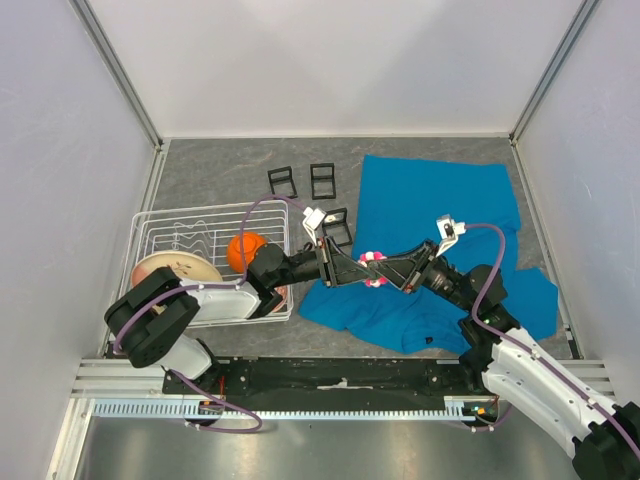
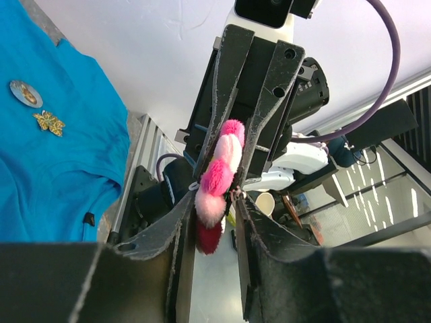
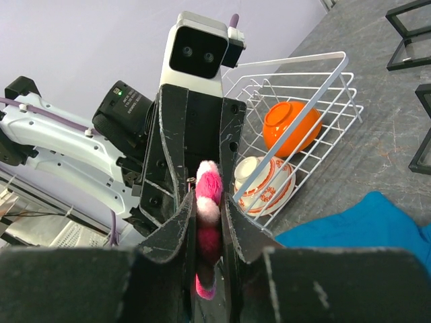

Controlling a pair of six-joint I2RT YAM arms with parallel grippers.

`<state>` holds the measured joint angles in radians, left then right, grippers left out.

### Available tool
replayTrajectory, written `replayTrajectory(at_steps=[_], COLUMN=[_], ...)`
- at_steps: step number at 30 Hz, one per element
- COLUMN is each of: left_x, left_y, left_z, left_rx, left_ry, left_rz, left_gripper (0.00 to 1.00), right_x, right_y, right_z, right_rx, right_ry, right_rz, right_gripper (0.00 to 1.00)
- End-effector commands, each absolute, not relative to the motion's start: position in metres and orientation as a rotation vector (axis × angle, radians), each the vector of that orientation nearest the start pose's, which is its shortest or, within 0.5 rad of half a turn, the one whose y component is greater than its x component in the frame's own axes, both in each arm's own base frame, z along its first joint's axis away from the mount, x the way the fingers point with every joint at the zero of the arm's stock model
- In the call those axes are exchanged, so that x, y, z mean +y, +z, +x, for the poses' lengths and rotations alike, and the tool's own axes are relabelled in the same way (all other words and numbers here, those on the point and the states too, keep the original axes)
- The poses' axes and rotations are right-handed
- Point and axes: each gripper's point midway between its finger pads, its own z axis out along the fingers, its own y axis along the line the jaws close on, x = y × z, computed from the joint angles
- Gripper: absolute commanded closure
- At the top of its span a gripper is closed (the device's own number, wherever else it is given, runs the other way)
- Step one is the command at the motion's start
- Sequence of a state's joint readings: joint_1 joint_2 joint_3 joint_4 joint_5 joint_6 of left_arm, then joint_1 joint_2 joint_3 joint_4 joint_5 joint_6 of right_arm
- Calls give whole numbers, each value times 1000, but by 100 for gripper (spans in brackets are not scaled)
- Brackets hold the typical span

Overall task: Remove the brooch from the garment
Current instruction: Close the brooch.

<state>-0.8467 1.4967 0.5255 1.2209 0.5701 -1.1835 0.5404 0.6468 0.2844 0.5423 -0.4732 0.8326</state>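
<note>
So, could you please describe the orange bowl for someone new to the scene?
Left of the teal T-shirt stands a white wire rack. The orange bowl sits inside, at the end nearer the shirt. It is plain orange; the dish beside it is white with red patterning.

In the upper right of the top view, the garment (image 1: pixel 430 200) is being shown as soft, matt teal cloth, lightly creased. The brooch (image 2: pixel 219 178) is being presented as fluffy pink-and-white plush. The fingers (image 2: pixel 266 87) are being seen as matt black plastic, scuffed and scratched. The bench (image 1: pixel 220 170) is being shown as rough, speckled grey, the rack (image 1: pixel 150 225) as white coated wire, the bowl (image 1: pixel 243 250) as glossy orange.
</note>
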Motion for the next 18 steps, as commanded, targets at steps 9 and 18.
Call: replayTrajectory(at_steps=[9,18], left_x=[-379,-360], left_y=[274,259], left_z=[152,141], left_rx=[1541,1578], left_ry=[-2024,-1988], left_rz=[419,393], left_gripper=[64,31], right_x=[240,234], right_y=[257,254], right_z=[177,187], right_rx=[1578,1600], right_ry=[1431,1373], right_rz=[-283,-218], right_gripper=[100,100])
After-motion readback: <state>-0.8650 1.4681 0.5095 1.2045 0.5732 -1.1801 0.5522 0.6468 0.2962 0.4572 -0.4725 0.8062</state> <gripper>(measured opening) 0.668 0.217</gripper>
